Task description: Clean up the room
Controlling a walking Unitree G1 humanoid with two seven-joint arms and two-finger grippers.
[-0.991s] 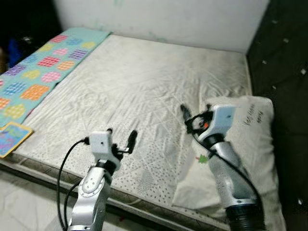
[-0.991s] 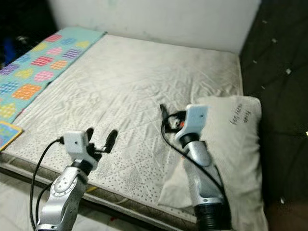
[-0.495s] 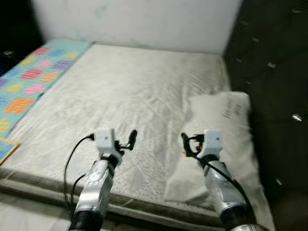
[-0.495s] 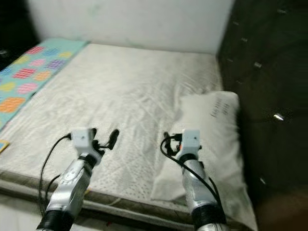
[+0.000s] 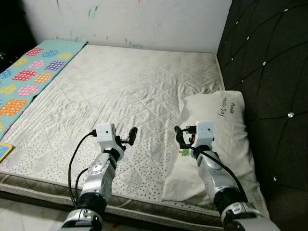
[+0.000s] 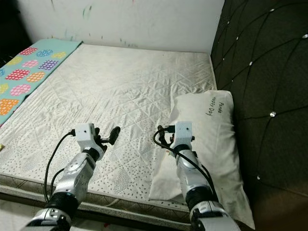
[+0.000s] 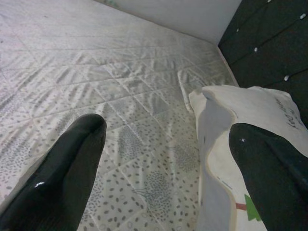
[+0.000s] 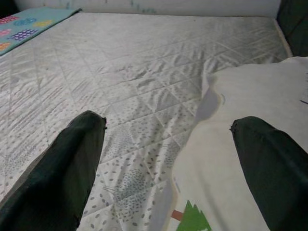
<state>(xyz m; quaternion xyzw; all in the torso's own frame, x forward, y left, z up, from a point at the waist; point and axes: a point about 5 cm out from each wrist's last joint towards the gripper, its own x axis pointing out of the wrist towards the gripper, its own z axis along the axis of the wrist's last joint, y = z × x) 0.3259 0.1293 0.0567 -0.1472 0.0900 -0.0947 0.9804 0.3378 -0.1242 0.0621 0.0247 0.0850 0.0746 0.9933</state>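
A white pillow [image 5: 219, 120] with dark lettering and a small green tree print lies on the right side of the bed, against the headboard. My right gripper [image 5: 186, 137] hovers open over the pillow's left edge [image 8: 250, 96], holding nothing. My left gripper [image 5: 126, 136] is open too, empty, above the white quilted mattress cover [image 5: 125, 91] near the bed's front edge. The left wrist view looks past the left gripper [image 7: 166, 139] at the pillow [image 7: 240, 110]. The right gripper [image 8: 168, 130] straddles the seam between cover and pillow.
A dark tufted headboard [image 5: 269, 57] stands along the right side. A turquoise blanket [image 5: 29, 77] with coloured patches lies along the bed's left side. A marked white wall [image 5: 134, 19] closes the far end. The mattress front edge [image 5: 144, 208] is just below my arms.
The camera has swung right and steadied, bringing more of the headboard into view. My right arm has come down from a raised pose to just over the pillow's edge. Both grippers stay open.
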